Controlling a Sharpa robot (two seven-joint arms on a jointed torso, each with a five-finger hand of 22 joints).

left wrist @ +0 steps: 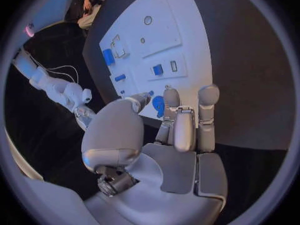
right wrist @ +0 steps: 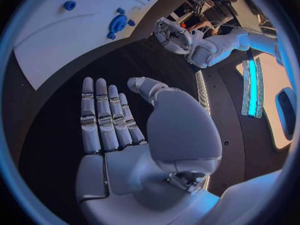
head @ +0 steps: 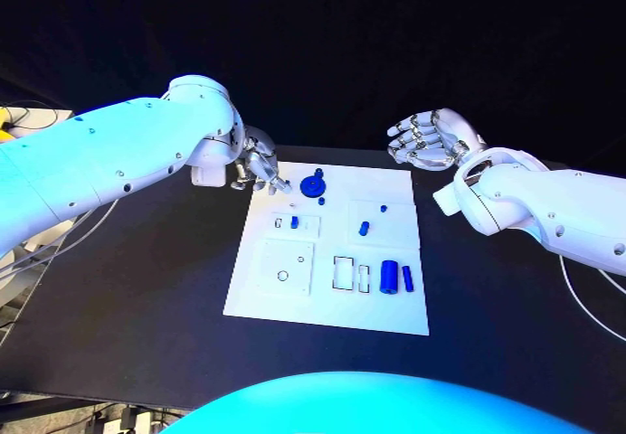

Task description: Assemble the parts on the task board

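Reaching in from the left, the left arm slants down to the far left corner of the task board, where the left hand hangs with its fingers pointing down, apart and holding nothing. Their tips hover just left of the round blue part, which lies on the board near its far edge; they do not touch the board. A small blue piece lies just nearer than the round part. Toward the middle of the board, a small blue part sits in a left-hand recess and another lies right of it. Near the board's right edge, two blue cylinders lie side by side. Over the black tabletop beyond the board's far right corner, the right hand is raised, palm open, fingers straight and close together, gripping nothing, well apart from every part.
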